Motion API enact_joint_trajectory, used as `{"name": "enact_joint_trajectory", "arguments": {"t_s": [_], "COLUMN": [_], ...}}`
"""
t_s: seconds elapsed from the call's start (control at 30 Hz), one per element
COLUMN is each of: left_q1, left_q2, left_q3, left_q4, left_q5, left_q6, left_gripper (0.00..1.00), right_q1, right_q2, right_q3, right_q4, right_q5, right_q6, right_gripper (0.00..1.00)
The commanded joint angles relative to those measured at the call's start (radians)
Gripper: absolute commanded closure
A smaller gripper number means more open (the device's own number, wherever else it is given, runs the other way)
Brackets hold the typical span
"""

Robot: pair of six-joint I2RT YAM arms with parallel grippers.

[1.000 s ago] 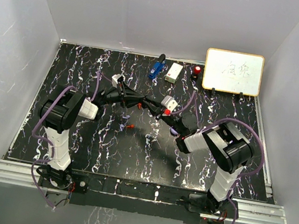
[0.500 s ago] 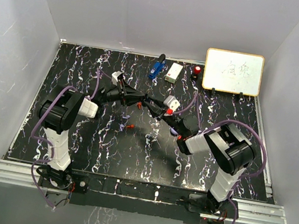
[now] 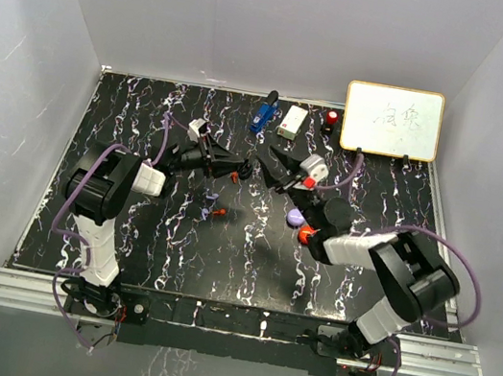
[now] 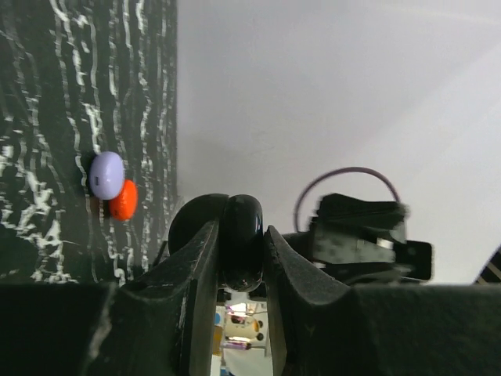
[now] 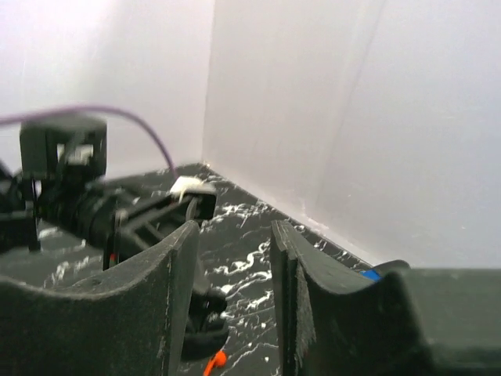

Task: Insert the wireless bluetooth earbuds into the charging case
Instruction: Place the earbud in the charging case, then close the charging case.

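Holding step, I judge: left gripper [image 4: 239,251] clamps the black charging case [image 4: 243,219]; right gripper [image 5: 235,258] gapes empty (nothing in it). Next it must fetch the red earbud [image 3: 219,211].

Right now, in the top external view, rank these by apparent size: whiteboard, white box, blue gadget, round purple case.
1. whiteboard: clearly the largest.
2. white box and blue gadget: they look about alike, so they are not ranked against each other.
3. round purple case: the smallest.
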Motion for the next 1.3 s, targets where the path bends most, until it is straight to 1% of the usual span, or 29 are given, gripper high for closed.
{"name": "enact_joint_trajectory", "arguments": {"t_s": [0.0,0.07,0.1,0.13,0.17,0.2,0.27,0.4,0.5,0.6,0.67,0.73,0.93,1.07,1.2,1.27], "left_q1": [0.023,0.033,0.038,0.040,0.043,0.043,0.043,0.042,0.039,0.029,0.020,0.004,-0.034,-0.039,-0.053,-0.057], "left_q2": [-0.089,-0.100,-0.101,-0.101,-0.099,-0.096,-0.088,-0.086,-0.090,-0.090,-0.086,-0.081,-0.076,-0.087,-0.102,-0.111], "left_q3": [0.031,0.032,0.031,0.034,0.039,0.047,0.065,0.098,0.119,0.129,0.130,0.134,0.134,0.115,0.090,0.085], "left_q4": [-0.162,-0.190,-0.183,-0.167,-0.152,-0.140,-0.132,-0.156,-0.185,-0.202,-0.190,-0.174,-0.149,-0.148,-0.145,-0.153], "left_q5": [-0.004,-0.003,-0.002,-0.002,0.000,-0.001,-0.016,-0.081,-0.145,-0.213,-0.245,-0.265,-0.304,-0.338,-0.401,-0.426], "left_q6": [0.185,0.219,0.215,0.207,0.196,0.186,0.174,0.157,0.150,0.132,0.111,0.096,0.069,0.060,0.038,0.032], "left_gripper": [1.00,1.00,1.00,1.00,1.00,1.00,1.00,1.00,1.00,1.00,1.00,1.00,1.00,1.00,1.00,1.00], "right_q1": [0.000,0.000,0.000,-0.001,0.000,0.000,-0.001,0.002,0.002,0.022,0.036,0.038,0.036,0.038,0.043,0.045], "right_q2": [-0.181,-0.236,-0.241,-0.236,-0.228,-0.221,-0.220,-0.238,-0.212,-0.193,-0.179,-0.144,-0.062,-0.029,0.032,0.059], "right_q3": [0.033,0.151,0.220,0.272,0.305,0.321,0.324,0.251,0.241,0.216,0.196,0.193,0.215,0.200,0.160,0.150], "right_q4": [-0.144,-0.571,-0.758,-0.897,-0.994,-1.041,-1.086,-1.075,-1.089,-1.043,-0.991,-0.950,-0.872,-0.788,-0.608,-0.549], "right_q5": [0.211,0.299,0.299,0.296,0.275,0.258,0.238,0.266,0.257,0.269,0.299,0.293,0.259,0.286,0.347,0.360], "right_q6": [0.080,0.140,0.143,0.153,0.169,0.181,0.214,0.272,0.278,0.266,0.257,0.266,0.377,0.401,0.379,0.358], "right_gripper": [0.62,0.59,0.57,0.55,0.52,0.49,0.48,0.45,0.42,0.40,0.40,0.39,0.39,0.40,0.39,0.37]}}
